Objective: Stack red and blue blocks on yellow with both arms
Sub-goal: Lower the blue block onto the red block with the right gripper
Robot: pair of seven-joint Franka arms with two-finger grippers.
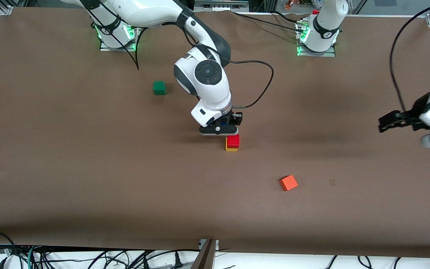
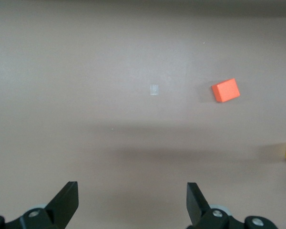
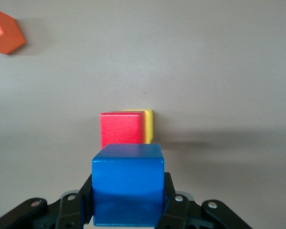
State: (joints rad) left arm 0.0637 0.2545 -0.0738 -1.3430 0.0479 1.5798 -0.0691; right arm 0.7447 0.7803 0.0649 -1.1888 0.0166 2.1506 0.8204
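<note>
Blue cube (image 3: pixel 127 183) sits clamped between the fingers of the right gripper (image 1: pixel 225 125), carried in the air just short of the red cube (image 1: pixel 233 141), which already rests on the yellow cube (image 1: pixel 231 149) directly below. In the right wrist view the red top lies just ahead of the blue one rather than squarely beneath it, and a strip of yellow shows along one side of red, so that pair looks slightly offset. The main risk, as I judge it, is lowering before blue is centred: an edge would catch red, push it across yellow, or leave blue overhanging so that it tips when the fingers part. Descending too low could also knock the two-cube stack with a fingertip. Releasing from too high might make blue bounce off. The left gripper (image 1: pixel 389 122) waits well apart toward its own end of the table, jaws spread wide and empty. Orange cube (image 1: pixel 288 183) and green cube (image 1: pixel 159 87) lie well clear of the right gripper and pose little hazard.
</note>
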